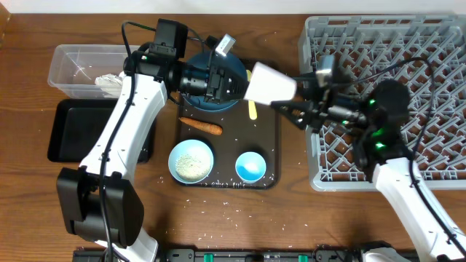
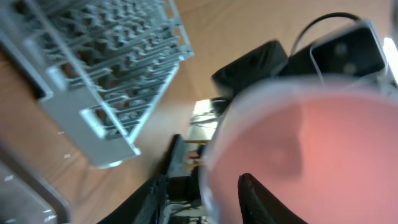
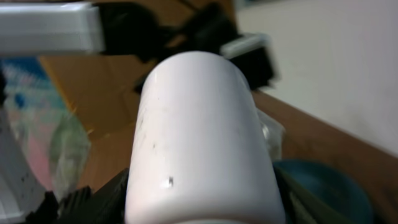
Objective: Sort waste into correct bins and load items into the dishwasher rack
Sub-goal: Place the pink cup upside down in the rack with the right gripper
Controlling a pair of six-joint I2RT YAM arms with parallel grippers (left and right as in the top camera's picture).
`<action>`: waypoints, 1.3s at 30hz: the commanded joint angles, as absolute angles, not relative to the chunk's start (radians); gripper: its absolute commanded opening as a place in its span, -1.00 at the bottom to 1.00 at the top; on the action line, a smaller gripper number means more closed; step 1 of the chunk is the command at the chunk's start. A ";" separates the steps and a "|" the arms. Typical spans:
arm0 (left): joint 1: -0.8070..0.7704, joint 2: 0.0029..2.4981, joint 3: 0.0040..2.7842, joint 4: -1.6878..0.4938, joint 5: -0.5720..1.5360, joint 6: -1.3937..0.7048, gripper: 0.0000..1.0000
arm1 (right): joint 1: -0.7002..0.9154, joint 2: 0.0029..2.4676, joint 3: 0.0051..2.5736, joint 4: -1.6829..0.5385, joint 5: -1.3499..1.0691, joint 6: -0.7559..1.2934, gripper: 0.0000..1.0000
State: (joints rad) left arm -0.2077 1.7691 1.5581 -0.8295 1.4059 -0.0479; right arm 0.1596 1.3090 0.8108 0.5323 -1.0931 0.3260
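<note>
The pale pink cup (image 1: 271,84) hangs on its side in the air between both grippers, above the brown tray's right edge. My right gripper (image 1: 295,102) is shut on the cup's body (image 3: 199,137), one finger on each side (image 3: 202,208). My left gripper (image 1: 231,81) is open and straddles the cup's rim (image 2: 311,155), one finger inside and one outside (image 2: 205,202). The large dark blue bowl (image 1: 237,67) sits partly hidden under the left gripper. The carrot (image 1: 201,126) and yellow spoon (image 1: 252,109) lie on the tray.
The brown serving tray (image 1: 269,145) also holds a light blue bowl with rice (image 1: 191,161) and another light blue bowl (image 1: 250,167). The grey rack (image 1: 408,44) stands at right. The clear tub (image 1: 73,65), holding a napkin (image 1: 109,82), and the black tray (image 1: 73,131) are at left. Rice grains (image 1: 218,211) dot the table.
</note>
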 commanded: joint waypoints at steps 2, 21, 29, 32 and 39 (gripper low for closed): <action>-0.208 1.773 1.568 -0.832 1.198 -0.038 -0.16 | 0.014 1.301 0.822 0.435 -1.077 0.449 -0.07; -0.209 1.773 1.568 -0.902 0.433 -0.038 -0.10 | -0.116 0.986 1.124 -0.913 -0.296 0.219 -0.13; -0.209 1.777 1.556 -0.942 0.290 -0.038 -0.09 | -0.073 1.083 1.141 -1.166 -0.205 0.151 -0.15; -0.209 1.777 1.553 -0.942 0.274 -0.038 -0.08 | -0.060 1.159 1.141 -1.207 -0.204 0.125 -0.14; -0.209 1.777 1.553 -0.949 0.268 -0.038 -0.09 | -0.017 1.314 1.141 -1.235 -0.180 0.096 -0.11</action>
